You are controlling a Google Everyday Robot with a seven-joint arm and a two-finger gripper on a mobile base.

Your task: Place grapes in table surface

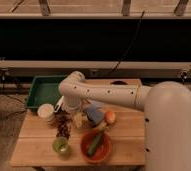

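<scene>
Gripper (pixel 64 115) directly above grapes (pixel 63 129), table surface (pixel 34 146) below

Dark purple-red grapes (pixel 63 128) show against the pale planked tabletop (pixel 33 151), with the white tool (pixel 63 114) just above them. Beyond them is a green tray (pixel 40 90), nearer a green cup (pixel 60 145), and to their right an orange fruit (pixel 110 116) and a red bowl (pixel 105 150).
</scene>
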